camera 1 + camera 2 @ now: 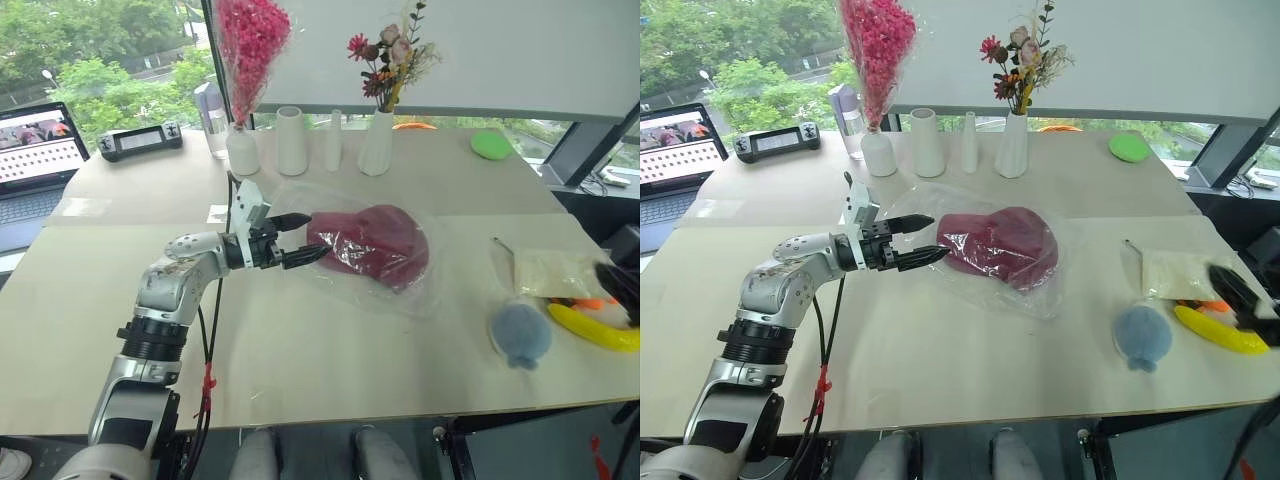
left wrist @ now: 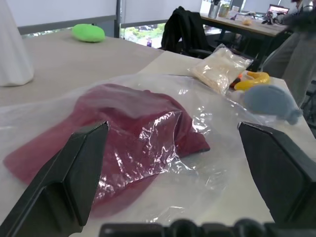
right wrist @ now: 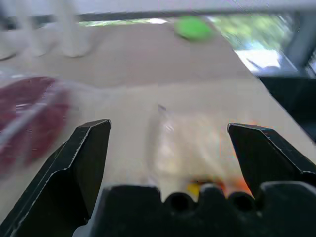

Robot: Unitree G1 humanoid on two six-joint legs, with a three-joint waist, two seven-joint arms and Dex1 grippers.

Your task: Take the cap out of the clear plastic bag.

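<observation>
Both claws gape empty; the left claw [image 1: 303,240] at the bag [image 1: 420,292] should pinch plastic only, sparing the cap [image 1: 375,245].

Cap [image 1: 372,243] inside bag [image 1: 415,290], mid-table [image 1: 300,370]; vases [image 1: 291,141] behind; banana [image 1: 595,328] right.

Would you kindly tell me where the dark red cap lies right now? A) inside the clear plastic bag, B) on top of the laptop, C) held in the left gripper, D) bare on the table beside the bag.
A: the cap lies on the table, with the crinkled clear plastic bag wrapped over it.
</observation>
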